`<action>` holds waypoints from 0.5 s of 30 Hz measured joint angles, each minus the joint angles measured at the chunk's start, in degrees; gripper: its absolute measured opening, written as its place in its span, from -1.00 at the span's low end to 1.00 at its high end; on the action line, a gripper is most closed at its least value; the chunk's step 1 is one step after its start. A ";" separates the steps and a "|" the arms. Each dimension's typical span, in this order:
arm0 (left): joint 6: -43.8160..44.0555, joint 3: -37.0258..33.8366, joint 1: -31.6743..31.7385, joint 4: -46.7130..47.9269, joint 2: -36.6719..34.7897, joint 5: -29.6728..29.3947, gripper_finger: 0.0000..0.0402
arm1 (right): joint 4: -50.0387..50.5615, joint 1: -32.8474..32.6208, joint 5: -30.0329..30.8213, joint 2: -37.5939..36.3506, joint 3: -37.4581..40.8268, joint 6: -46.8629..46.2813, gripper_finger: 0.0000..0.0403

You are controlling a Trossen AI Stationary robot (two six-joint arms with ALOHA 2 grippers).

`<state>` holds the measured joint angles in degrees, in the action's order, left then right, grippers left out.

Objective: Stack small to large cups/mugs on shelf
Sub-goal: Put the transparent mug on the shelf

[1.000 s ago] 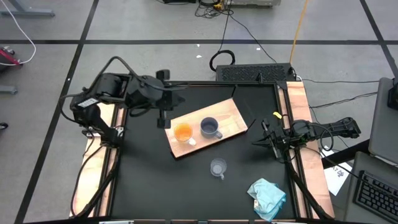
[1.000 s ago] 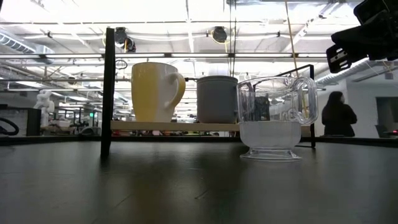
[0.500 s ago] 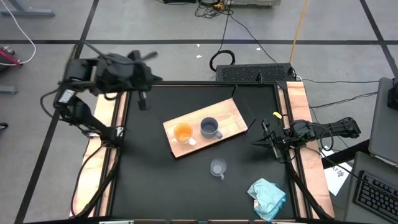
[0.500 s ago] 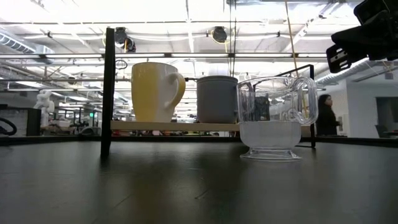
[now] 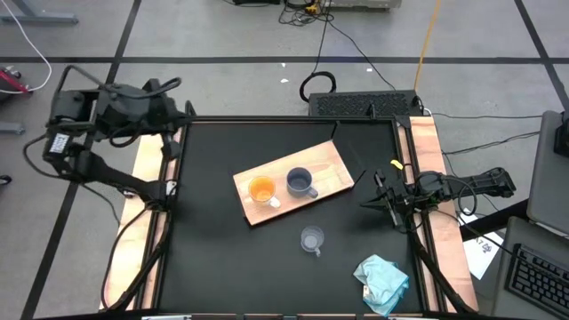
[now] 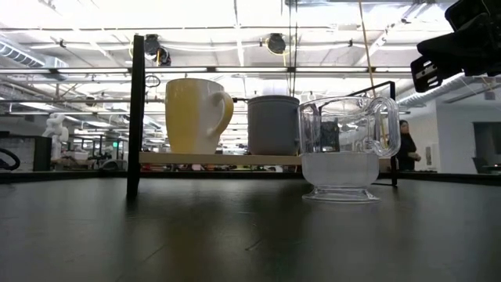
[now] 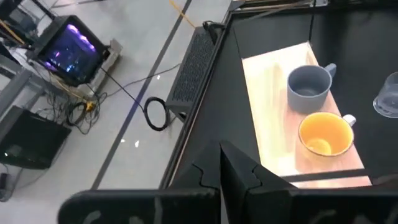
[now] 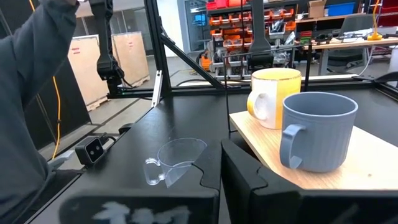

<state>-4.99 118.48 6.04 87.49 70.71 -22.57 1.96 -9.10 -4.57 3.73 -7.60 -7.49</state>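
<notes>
Two vessels were already set on the wooden shelf (image 5: 293, 184): the orange mug (image 5: 261, 188) with its white handle and, just beside it, the blue-grey mug (image 5: 300, 182). The clear glass cup (image 5: 311, 239) was left standing on the black tabletop (image 5: 213, 258), near the shelf's front edge but apart from it, with a pale teal cloth (image 5: 383, 278) farther toward the right front corner. The placing of that glass cup was judged to be the step in hand; the next move would call for one pincer to be brought down over the cup, closed on its wall or handle, and carried onto the shelf beside or into the mugs.

The left arm was folded back at the tabletop's far left corner, its left pincer (image 7: 221, 171) held outside the edge and aimed toward the shelf, its fingers seen drawn together. The right arm was parked low at the right edge, the right pincer (image 5: 367, 205) pointed inward toward the mugs, fingers likewise together and empty.
</notes>
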 joint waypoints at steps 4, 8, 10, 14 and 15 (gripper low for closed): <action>2.95 -10.00 -0.05 -6.86 -7.65 0.06 -1.00 | 0.00 0.00 0.01 0.00 0.00 -0.70 -1.00; 6.00 -20.25 -0.94 -12.59 -14.46 0.46 -1.00 | 0.02 0.00 0.01 0.00 0.00 -0.83 -1.00; 7.90 -25.15 -1.19 -14.32 -17.54 0.46 -1.00 | 0.00 0.00 0.01 0.00 0.00 -0.83 -1.00; 10.60 -35.94 -1.31 -21.31 -23.82 0.50 -1.00 | 0.02 0.00 0.01 0.00 0.00 -1.15 -1.00; 11.01 -39.21 -1.31 -24.64 -25.57 0.52 -1.00 | 0.02 0.00 0.01 0.00 0.00 -1.34 -1.00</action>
<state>6.02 79.27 4.73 62.85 45.14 -22.05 1.98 -9.10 -4.56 3.73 -7.60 -8.82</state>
